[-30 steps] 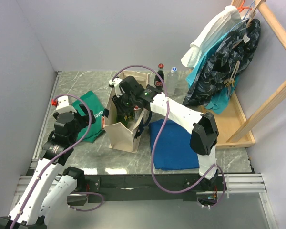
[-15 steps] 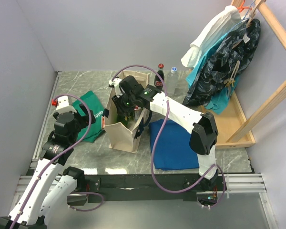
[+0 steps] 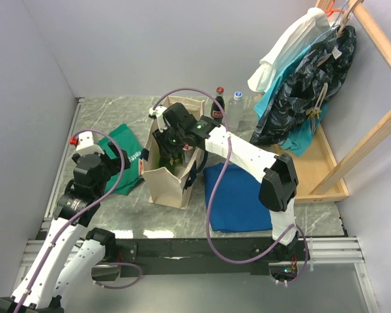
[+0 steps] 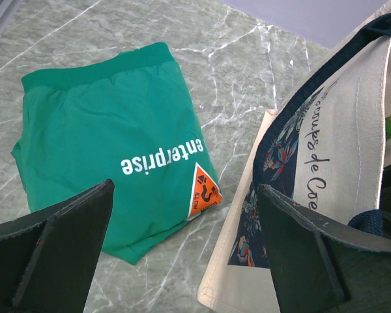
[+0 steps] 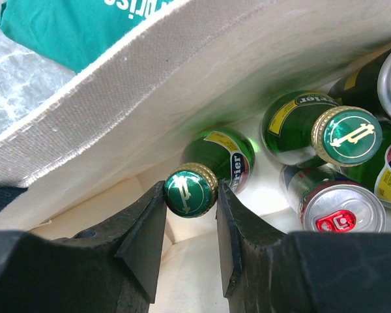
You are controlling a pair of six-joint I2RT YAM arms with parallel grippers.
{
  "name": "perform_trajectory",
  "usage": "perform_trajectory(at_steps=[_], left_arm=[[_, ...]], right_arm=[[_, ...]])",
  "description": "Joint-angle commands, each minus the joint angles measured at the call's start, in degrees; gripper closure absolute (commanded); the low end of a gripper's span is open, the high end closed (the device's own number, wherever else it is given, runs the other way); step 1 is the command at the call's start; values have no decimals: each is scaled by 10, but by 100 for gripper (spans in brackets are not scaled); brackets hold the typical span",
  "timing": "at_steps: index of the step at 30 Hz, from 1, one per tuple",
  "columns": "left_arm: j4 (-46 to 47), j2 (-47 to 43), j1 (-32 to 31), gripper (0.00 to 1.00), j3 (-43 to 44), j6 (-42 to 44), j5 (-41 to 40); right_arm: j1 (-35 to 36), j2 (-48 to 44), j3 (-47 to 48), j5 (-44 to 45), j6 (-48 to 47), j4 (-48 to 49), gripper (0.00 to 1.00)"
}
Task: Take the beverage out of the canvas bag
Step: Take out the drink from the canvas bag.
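The boxy cream canvas bag with navy handles and edging stands upright near the middle of the grey marble tabletop. It is between a folded green cloth with white lettering toward the left edge and a flat blue folded cloth toward the near right. The right gripper reaches down into the bag's open top, its two black fingers clamped on either side of the gold-rimmed cap of a green glass bottle. That bottle sits inside the bag by the canvas wall nearest the green cloth. Beside it in the bag are a second green capped bottle and a silver can with a red tab. The left gripper hovers above the tabletop, fingers spread wide with nothing between them, over the green cloth and the bag's left side. A dark cola bottle with a red cap and a clear bottle with a blue cap stand at the far edge behind the bag.
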Motion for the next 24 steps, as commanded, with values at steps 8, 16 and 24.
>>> perform_trajectory(at_steps=[8,16,24], left_arm=[[8,1,-2,4,19,0,-10],[9,-1,-2,4,20,0,-9],[7,-3,-2,4,20,0,-10]], right_arm=[[-3,-74,57,2,11,88,100],[-5,-87,55,12,13,94,100],[-4,-96,62,29,8,92,100]])
